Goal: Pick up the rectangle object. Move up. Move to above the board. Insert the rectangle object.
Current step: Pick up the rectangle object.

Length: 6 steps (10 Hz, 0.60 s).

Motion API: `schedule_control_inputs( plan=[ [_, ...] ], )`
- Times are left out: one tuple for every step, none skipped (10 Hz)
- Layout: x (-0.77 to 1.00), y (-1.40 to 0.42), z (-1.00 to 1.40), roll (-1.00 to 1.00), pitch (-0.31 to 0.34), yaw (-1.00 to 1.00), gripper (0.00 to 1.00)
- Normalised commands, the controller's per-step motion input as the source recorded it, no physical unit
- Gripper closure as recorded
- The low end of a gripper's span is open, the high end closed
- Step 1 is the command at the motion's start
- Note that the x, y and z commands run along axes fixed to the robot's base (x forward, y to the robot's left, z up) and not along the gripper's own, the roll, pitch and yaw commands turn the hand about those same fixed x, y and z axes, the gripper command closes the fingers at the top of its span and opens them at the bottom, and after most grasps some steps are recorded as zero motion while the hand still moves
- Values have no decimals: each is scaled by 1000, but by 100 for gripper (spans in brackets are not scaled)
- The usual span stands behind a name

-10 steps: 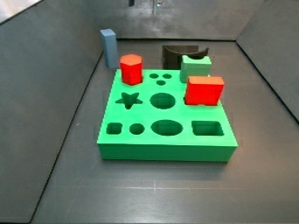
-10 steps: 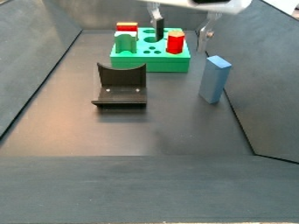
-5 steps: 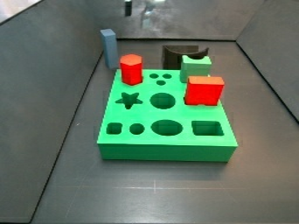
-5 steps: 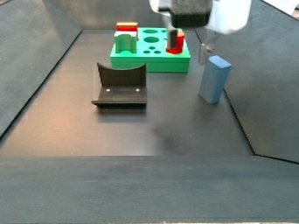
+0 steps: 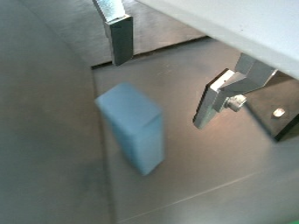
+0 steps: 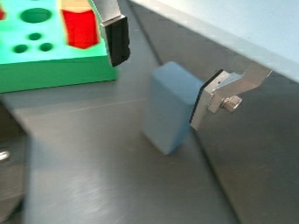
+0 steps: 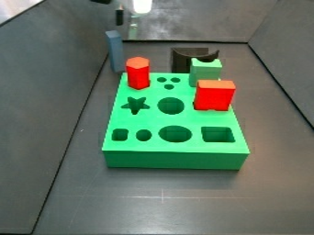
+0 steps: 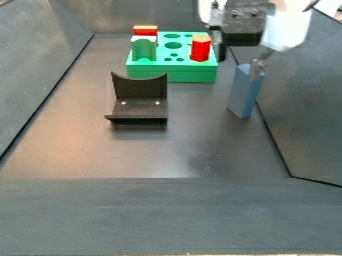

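The rectangle object is a light grey-blue block standing upright near the side wall, seen also in a side view. My gripper hangs open just above it and touches nothing. In both wrist views the block sits below the gap between the fingers, a little off centre. The gripper holds nothing. The green board lies on the floor with its cut-out holes showing.
On the board stand a red hexagonal prism and a red cube, with a small green block at its far edge. The dark fixture stands on the floor mid-way. The grey side wall rises close beside the block.
The gripper has travelled sideways from over the board's end to a spot above the grey-blue block, and has come lower. Nothing else moved.
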Motion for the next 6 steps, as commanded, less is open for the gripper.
schedule_control_inputs(
  plan=[
    [-449, 0, -163, 13, 36, -306, 0],
    [-323, 0, -309, 27, 37, -280, 0],
    [-197, -51, -537, 24, 0, -266, 0],
    [-43, -134, -586, 10, -90, -283, 0],
    [-260, -151, -491, 13, -94, -246, 0],
    [-209, -9, -231, 0, -9, -89, 0]
  ],
)
